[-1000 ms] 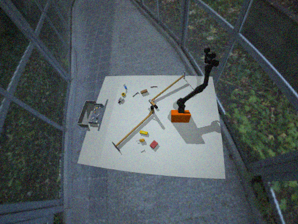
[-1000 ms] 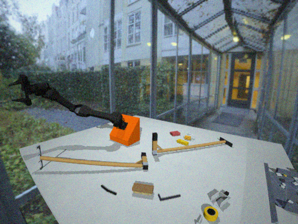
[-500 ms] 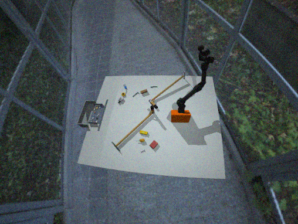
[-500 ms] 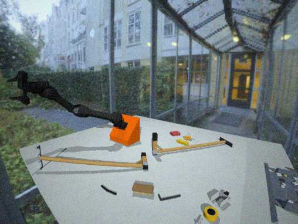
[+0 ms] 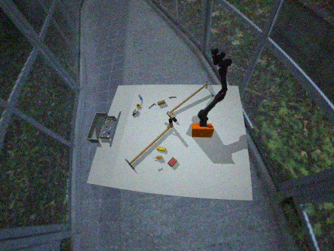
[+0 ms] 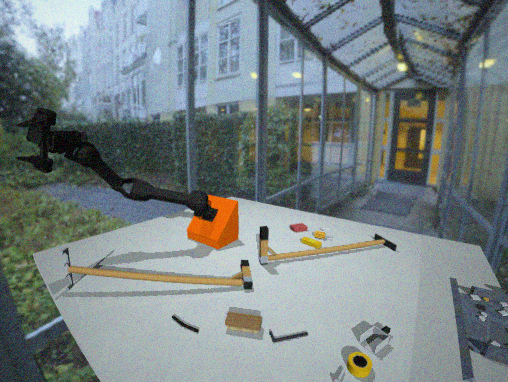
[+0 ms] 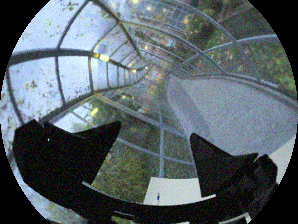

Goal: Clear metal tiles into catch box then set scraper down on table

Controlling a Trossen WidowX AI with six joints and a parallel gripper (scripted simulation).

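My gripper point(image 5: 218, 55) point(image 6: 29, 141) point(image 7: 157, 131) is open and empty. It is raised high beyond the table's far right corner, pointing out at the glass roof. Two long wooden-handled scrapers lie on the white table: one point(image 5: 189, 98) point(image 6: 155, 276) near the arm's side, the other point(image 5: 150, 145) point(image 6: 325, 249) running toward the front. The steel bench plate point(image 5: 112, 135) point(image 6: 462, 325) sits at the table's left edge and carries several small metal tiles point(image 5: 106, 128) point(image 6: 482, 315). The grey catch box point(image 5: 93, 126) adjoins it on the outer side.
The arm's orange base point(image 5: 202, 130) point(image 6: 215, 225) stands on the table. Loose clutter lies around: a red block point(image 5: 172, 161) point(image 6: 298, 227), a yellow block point(image 5: 160, 148) point(image 6: 311, 242), a wooden block point(image 5: 161, 102) point(image 6: 243, 321), a yellow tape roll point(image 5: 138, 105) point(image 6: 359, 364) and black brackets point(image 6: 288, 336).
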